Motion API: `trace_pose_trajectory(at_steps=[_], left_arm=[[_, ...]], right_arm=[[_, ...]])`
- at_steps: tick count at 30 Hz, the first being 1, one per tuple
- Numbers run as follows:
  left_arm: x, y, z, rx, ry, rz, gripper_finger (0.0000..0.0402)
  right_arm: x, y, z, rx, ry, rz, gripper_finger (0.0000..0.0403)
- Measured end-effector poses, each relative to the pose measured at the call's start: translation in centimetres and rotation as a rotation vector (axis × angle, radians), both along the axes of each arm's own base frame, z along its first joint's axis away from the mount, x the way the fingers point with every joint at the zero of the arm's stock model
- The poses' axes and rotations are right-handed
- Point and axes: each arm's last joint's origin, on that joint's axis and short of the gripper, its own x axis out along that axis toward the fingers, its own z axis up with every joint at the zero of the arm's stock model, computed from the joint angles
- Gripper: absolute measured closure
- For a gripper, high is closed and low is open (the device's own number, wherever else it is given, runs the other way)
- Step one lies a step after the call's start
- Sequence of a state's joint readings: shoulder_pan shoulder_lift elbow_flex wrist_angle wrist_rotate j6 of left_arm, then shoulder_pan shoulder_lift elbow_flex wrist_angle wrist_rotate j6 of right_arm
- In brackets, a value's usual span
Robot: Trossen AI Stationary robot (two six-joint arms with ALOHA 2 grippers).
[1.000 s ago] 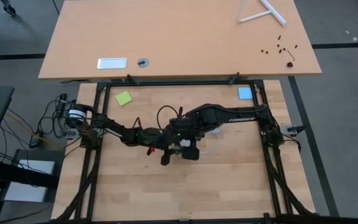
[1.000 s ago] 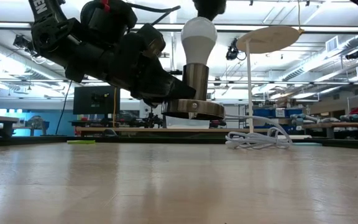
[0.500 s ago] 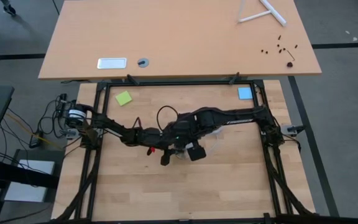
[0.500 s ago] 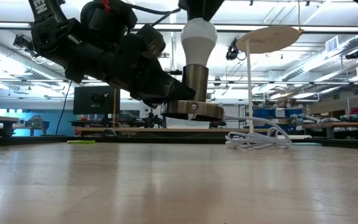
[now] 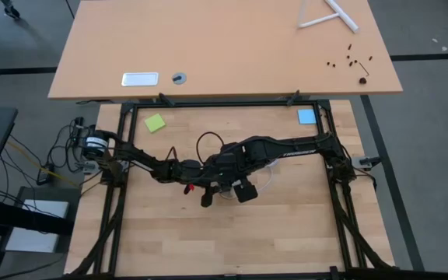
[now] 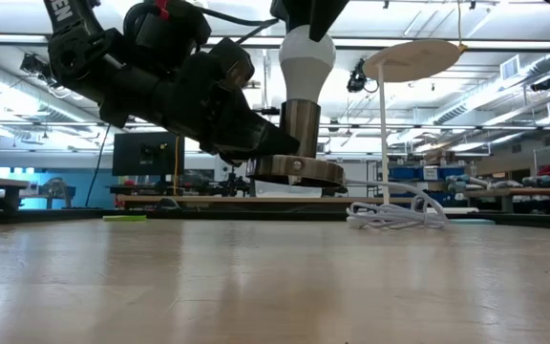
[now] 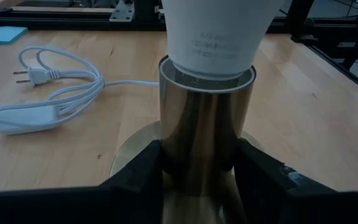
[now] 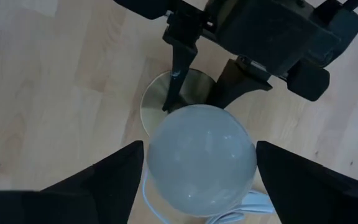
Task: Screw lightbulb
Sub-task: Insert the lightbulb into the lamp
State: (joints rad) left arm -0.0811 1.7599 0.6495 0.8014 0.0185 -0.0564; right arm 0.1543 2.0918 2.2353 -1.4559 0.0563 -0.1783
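Lightbulb [image 6: 307,57] stands upright in the metal socket [image 7: 206,127] above the tabletop [image 6: 275,287]; left tool [image 7: 197,163] clamped on the socket barrel, unchanged. Right tool [image 8: 197,163] lower than before, fingers apart either side of the bulb top; contact unclear.

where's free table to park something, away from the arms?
Free: the near strip of table below both grippers, and the far band between the green note and blue note. Crowded: the middle, where left gripper clamps the socket, right gripper straddles the bulb, cord alongside.

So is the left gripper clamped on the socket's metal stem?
Yes, the left gripper has a finger against each side of the socket's metal stem.
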Motion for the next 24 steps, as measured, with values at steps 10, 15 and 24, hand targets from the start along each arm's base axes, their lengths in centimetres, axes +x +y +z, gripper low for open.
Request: trace_pose_trajectory(at_steps=[10, 15, 24], left_arm=[[0.0, 0.0, 0.0, 0.0, 0.003, 0.001, 0.0243], [0.0, 0.0, -0.1, 0.0, 0.003, 0.002, 0.0243], [0.0, 0.1, -0.1, -0.003, 0.005, 0.009, 0.0243]], right_arm=[[0.1, -0.5, 0.0, 0.027, -0.006, -0.119, 0.0128], [0.2, -1.3, 0.0, 0.098, -0.003, -0.319, 0.0128], [-0.1, -3.1, -0.1, 0.272, 0.054, -0.946, 0.0125]])
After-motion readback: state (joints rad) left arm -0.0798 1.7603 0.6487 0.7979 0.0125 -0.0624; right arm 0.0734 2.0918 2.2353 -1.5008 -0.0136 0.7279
